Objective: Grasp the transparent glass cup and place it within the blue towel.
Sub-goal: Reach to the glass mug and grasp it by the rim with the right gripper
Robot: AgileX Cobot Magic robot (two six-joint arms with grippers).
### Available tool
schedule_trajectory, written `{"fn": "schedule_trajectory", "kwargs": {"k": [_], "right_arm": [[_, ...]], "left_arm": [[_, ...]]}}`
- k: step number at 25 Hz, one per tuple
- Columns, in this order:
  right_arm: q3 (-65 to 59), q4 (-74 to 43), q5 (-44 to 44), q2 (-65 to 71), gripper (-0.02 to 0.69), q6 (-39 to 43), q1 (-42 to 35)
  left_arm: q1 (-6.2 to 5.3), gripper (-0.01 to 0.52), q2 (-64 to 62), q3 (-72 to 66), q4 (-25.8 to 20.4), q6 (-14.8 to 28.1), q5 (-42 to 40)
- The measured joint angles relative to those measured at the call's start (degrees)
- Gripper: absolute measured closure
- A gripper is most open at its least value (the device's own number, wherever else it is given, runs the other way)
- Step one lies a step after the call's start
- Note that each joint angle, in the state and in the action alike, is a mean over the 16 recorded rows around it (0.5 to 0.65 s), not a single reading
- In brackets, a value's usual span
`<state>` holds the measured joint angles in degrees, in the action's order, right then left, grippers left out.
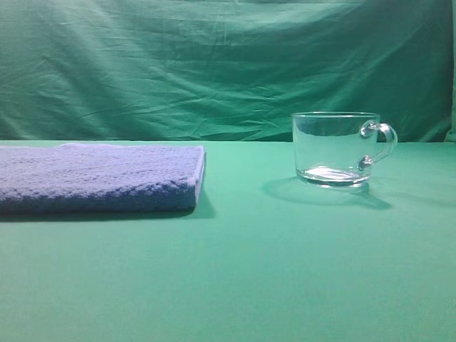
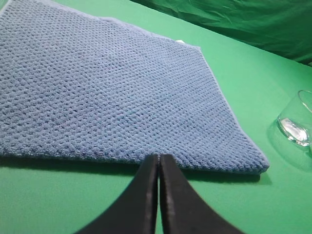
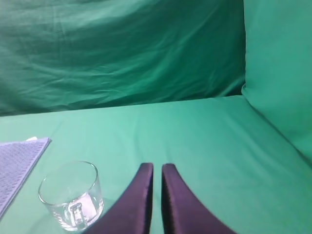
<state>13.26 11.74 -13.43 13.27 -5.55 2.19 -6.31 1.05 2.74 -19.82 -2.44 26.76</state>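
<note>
Glass cup (image 3: 71, 201) untouched, both jaws closed, empty.

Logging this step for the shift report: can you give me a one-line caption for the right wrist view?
Right gripper shut and empty above green cloth, glass cup upright lower left, towel corner beyond.

Your exterior view sits low at table level, facing the backdrop head-on. Your left wrist view looks down close over the towel (image 2: 112, 92), your right wrist view farther off; both wrist views share the cup (image 3: 72, 195) and towel with it.
</note>
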Motion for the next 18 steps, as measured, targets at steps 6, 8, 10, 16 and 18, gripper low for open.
{"fn": "schedule_trajectory", "kwargs": {"k": [6,8,10,16,18], "right_arm": [[6.1,0.6,-4.8,6.6,0.610,-3.4,0.0],[7.7,0.8,-7.0,7.8,0.610,-5.3,0.0],[9.0,0.9,-9.7,8.7,0.610,-7.3,0.1],[13.0,1.2,-20.8,12.7,0.610,-12.9,1.3],[14.6,1.2,-25.4,15.2,0.610,-14.5,1.8]], "left_arm": [[0.00,0.514,0.0,0.0,0.0,0.0,0.0],[0.00,0.514,0.0,0.0,0.0,0.0,0.0],[0.00,0.514,0.0,0.0,0.0,0.0,0.0],[0.00,0.514,0.0,0.0,0.0,0.0,0.0],[0.00,0.514,0.0,0.0,0.0,0.0,0.0]]}}
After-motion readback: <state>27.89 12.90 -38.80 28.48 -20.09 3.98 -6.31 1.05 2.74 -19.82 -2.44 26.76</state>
